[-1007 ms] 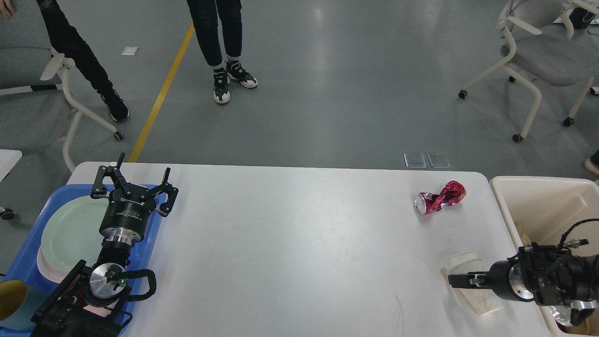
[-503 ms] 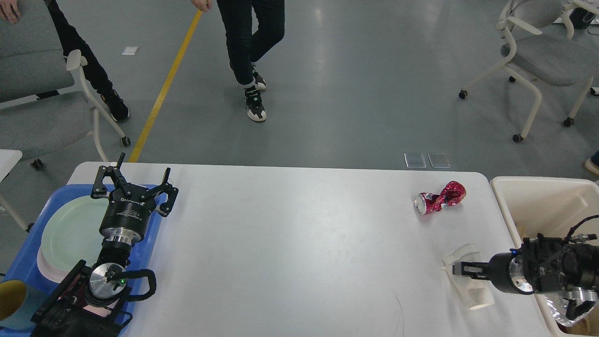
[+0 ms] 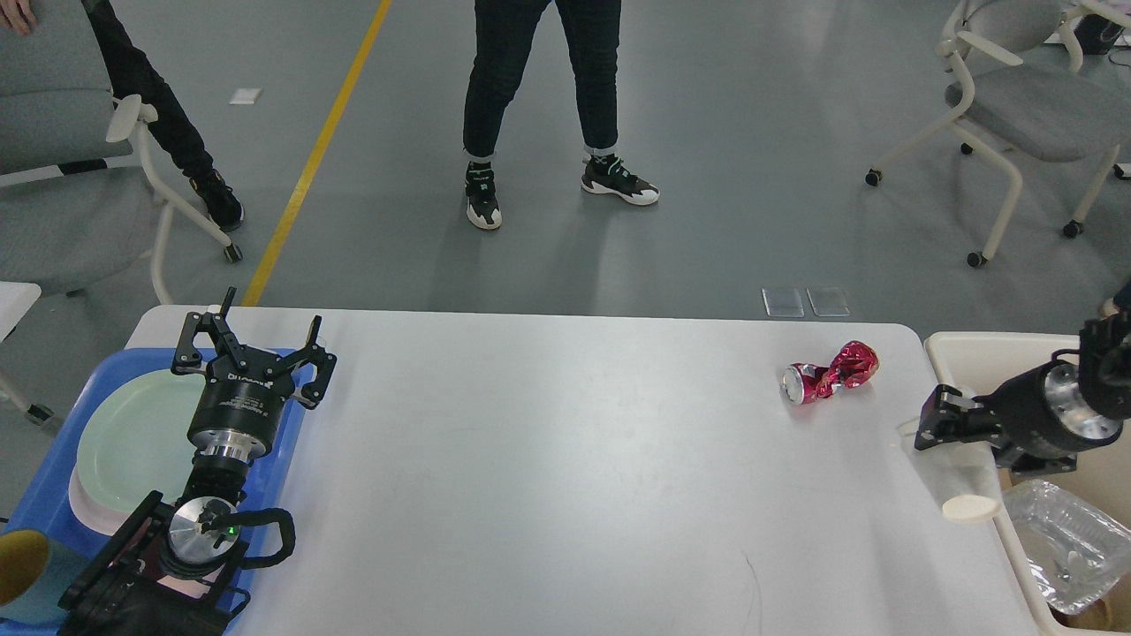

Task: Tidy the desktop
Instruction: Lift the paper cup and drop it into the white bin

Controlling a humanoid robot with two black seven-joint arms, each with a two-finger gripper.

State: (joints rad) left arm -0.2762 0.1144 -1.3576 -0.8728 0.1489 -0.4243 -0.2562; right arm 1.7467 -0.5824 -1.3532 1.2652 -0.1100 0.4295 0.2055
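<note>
While the right end effector [image 3: 928, 428] carries a pale paper cup [image 3: 959, 473] pinched at its rim, the cup hangs tilted over the right edge of the counter [image 3: 548, 468], its closed base pointing down and toward the viewer, just beside the rim of the cream bin [image 3: 981, 349]. I judge the step in hand to be carrying this cup across into the bin, where a clear plastic container [image 3: 1065, 543] already lies. The move turns on one relation: the bin's opening lies directly to the right of the cup, so only a short sideways carry should be needed before letting go (the cup's long axis runs down and forward, so its base ought to clear the bin wall first).

One piece of rubbish is left on the white counter: a crushed red can [image 3: 831, 373], lying on its side near the far right corner, its long axis running left to right with the silver end toward the left. It sits well nearer the right arm than the left.

Over the blue tray [image 3: 53, 481] hovers the left end effector [image 3: 252, 349], its fingers spread wide and holding nothing, above a pale green plate [image 3: 128, 437].
</note>
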